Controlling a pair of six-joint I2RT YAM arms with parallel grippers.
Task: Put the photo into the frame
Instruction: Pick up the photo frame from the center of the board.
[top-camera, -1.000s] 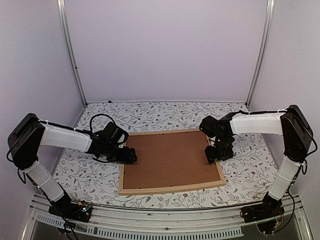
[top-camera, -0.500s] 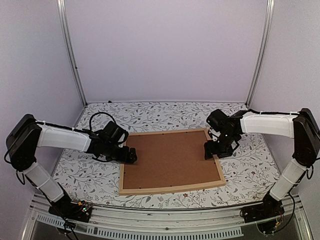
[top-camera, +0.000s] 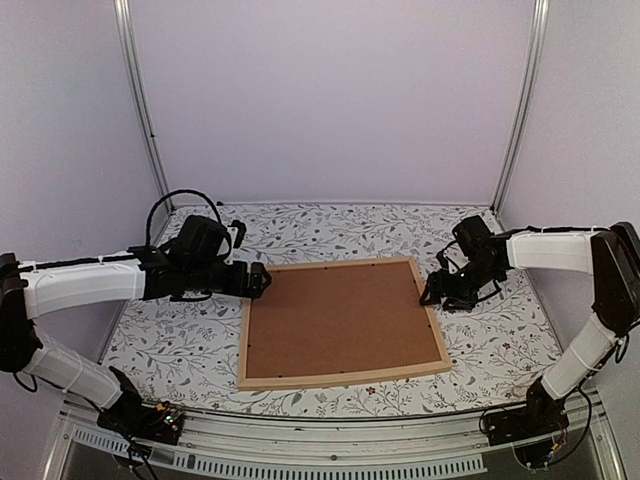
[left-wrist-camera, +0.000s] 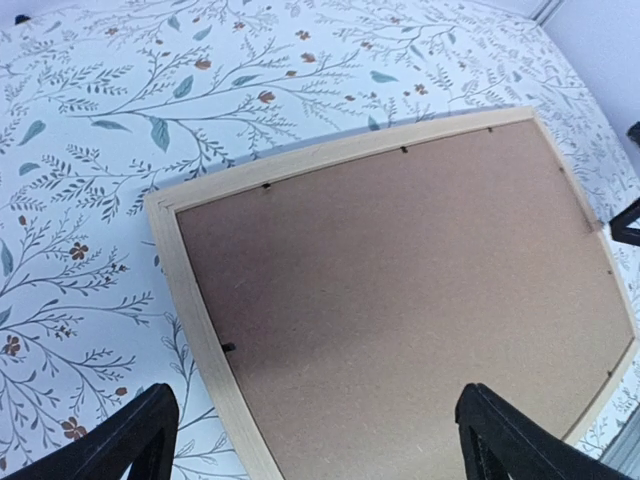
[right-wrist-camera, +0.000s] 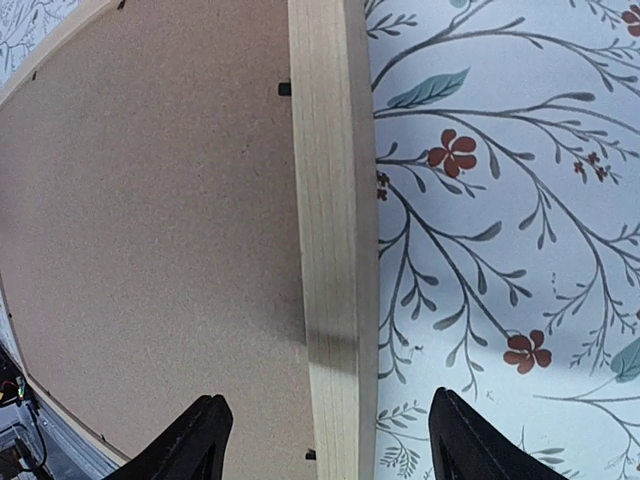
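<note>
Withdrawn left pincer (top-camera: 263, 281), right pincer (top-camera: 429, 297), one frame (top-camera: 340, 378)

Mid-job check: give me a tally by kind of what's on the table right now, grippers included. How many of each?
frame: 1
backing board, inside the frame: 1
grippers: 2, left gripper and right gripper, both open and empty
photo: 0 in view
total: 4
</note>
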